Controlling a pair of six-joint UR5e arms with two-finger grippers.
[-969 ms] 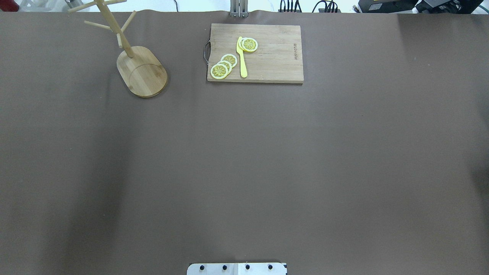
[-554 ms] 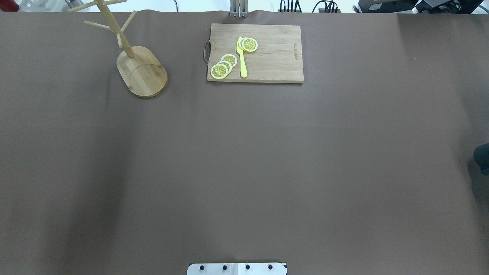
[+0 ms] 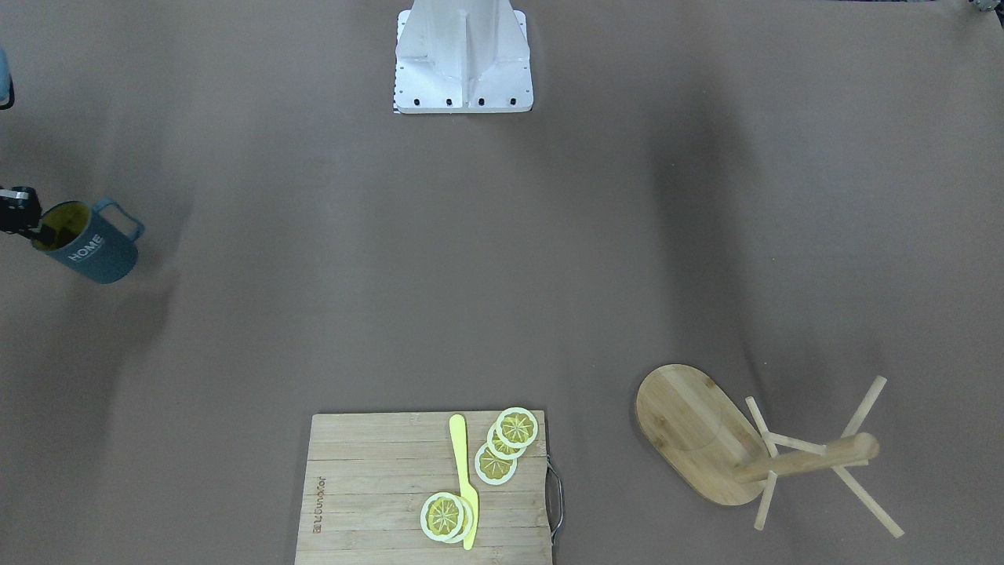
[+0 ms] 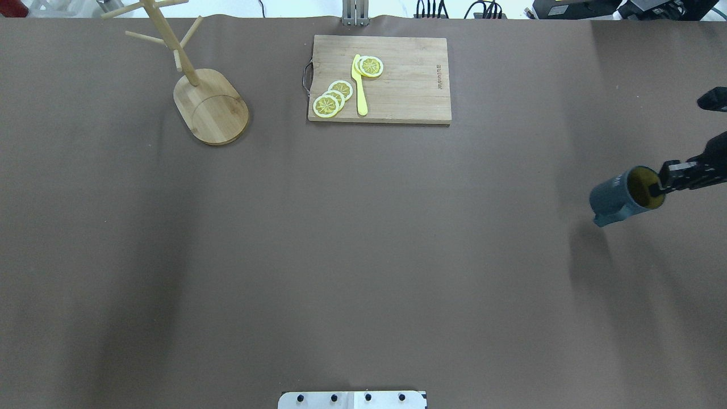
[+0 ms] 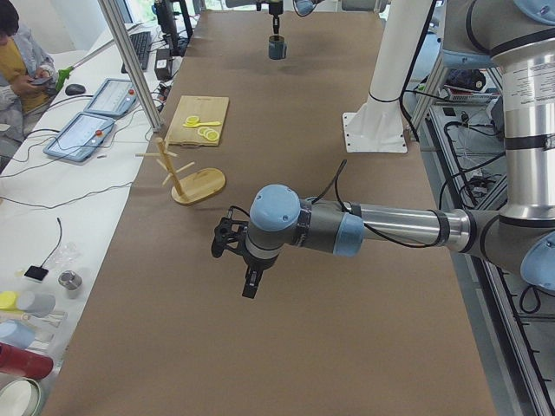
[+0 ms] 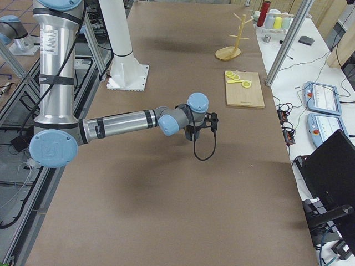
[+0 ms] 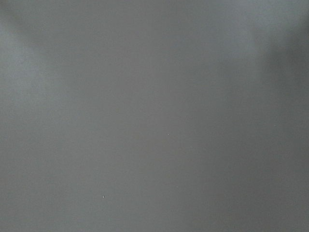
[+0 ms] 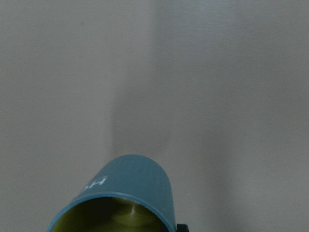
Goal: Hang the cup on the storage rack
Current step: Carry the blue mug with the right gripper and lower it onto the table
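Pinching rim, cylindrical slate-blue cup (image 4: pixel 616 200): right gripper (image 4: pixel 659 184); bamboo storage rack (image 4: pixel 211 107) far.

Diffuse, even light. Soft broad shadows across the table (image 4: pixel 363 255). Left wrist view: flat, featureless grey. Right wrist view: the cup (image 8: pixel 133 176) is close and slightly blurred.

You'll find the cup (image 4: pixel 618 200), a slate-blue mug with a yellow interior and white "HOME" lettering, close to the table's edge on the robot's right, about midway along it. It hangs clear of the surface, upright so its mouth faces up, with the handle toward the robot's side. The right gripper (image 4: pixel 659 185) pinches its rim. Your storage rack (image 4: pixel 211 108), a light bamboo tree, stands upright near the far left corner, with thin pegs angling up from its post.
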